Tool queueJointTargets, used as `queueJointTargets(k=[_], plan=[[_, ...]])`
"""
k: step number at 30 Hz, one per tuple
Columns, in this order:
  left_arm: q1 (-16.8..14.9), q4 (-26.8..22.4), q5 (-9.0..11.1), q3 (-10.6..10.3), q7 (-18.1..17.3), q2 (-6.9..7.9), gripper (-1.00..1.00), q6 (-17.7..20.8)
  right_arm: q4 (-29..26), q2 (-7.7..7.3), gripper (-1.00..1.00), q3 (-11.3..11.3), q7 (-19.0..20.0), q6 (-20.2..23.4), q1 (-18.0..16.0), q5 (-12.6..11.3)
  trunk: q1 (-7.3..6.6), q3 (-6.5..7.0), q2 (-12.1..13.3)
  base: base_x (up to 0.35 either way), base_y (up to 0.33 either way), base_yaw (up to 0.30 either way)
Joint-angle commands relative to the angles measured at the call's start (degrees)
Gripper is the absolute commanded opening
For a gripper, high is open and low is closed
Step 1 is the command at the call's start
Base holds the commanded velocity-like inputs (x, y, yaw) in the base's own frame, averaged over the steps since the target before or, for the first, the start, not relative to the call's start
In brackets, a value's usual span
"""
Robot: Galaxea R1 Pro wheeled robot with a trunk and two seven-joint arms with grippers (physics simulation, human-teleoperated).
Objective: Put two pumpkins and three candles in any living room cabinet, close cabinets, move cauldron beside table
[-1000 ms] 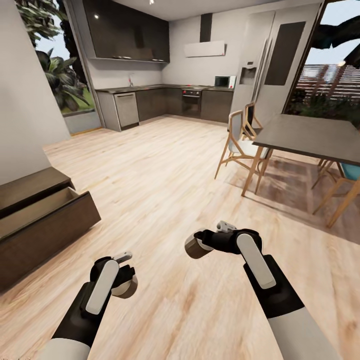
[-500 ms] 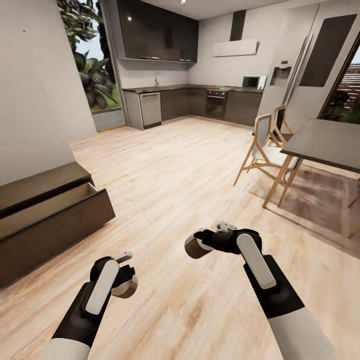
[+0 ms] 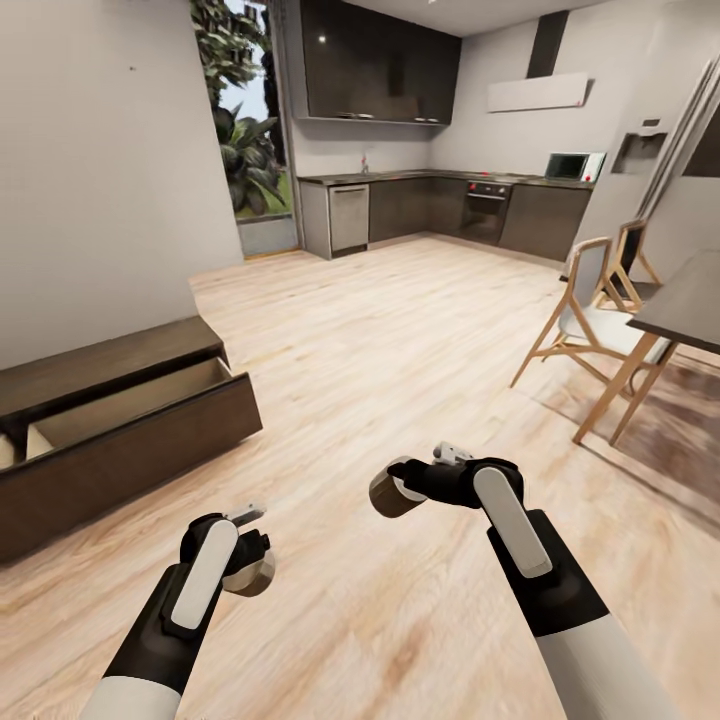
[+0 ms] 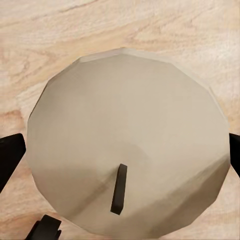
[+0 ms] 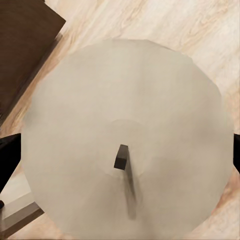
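carrying two candles toward the cabinet (image 3: 120, 440), whose drawer stands pulled open at the left on the plank floor (image 3: 400, 350). left gripper (image 3: 250, 545) clamped on one candle (image 4: 125, 145), right gripper (image 3: 400, 490) clamped on another candle (image 5: 125, 150). next, judging by this: closing in on the drawer, lowering each candle inside, releasing, then pushing it shut.

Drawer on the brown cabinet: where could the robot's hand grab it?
Its front panel has no handle, but the drawer is pulled out, so the panel's top edge is free. Best guess: come from above and pinch that top edge.
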Motion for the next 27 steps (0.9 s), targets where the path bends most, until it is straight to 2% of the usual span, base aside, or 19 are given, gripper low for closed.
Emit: queueJointTargets(k=[1, 14, 27], plan=[[-0.05, -0.04, 0.52, -0.05, 0.59, 0.01, -1.00, 0.09, -0.07, -0.03, -1.00, 0.00, -0.57, -0.05, -0.03, -0.71, 0.00, -0.05, -0.02, 0.085, -0.090, 0.289], [-0.05, -0.08, 0.55, 0.04, 0.65, -0.12, -1.00, 0.00, -0.05, -0.04, -1.00, -0.01, -0.57, 0.08, -0.03, -0.73, 0.00, -0.05, -0.02, 0.016, -0.015, 0.289], [-0.05, -0.04, 0.60, 0.02, 0.68, -0.10, -1.00, 0.00, -0.05, 0.00, -1.00, 0.04, -0.57, 0.03, -0.03, -0.71, 0.00, -0.05, -0.02, 0.231, -0.177, 0.289]])
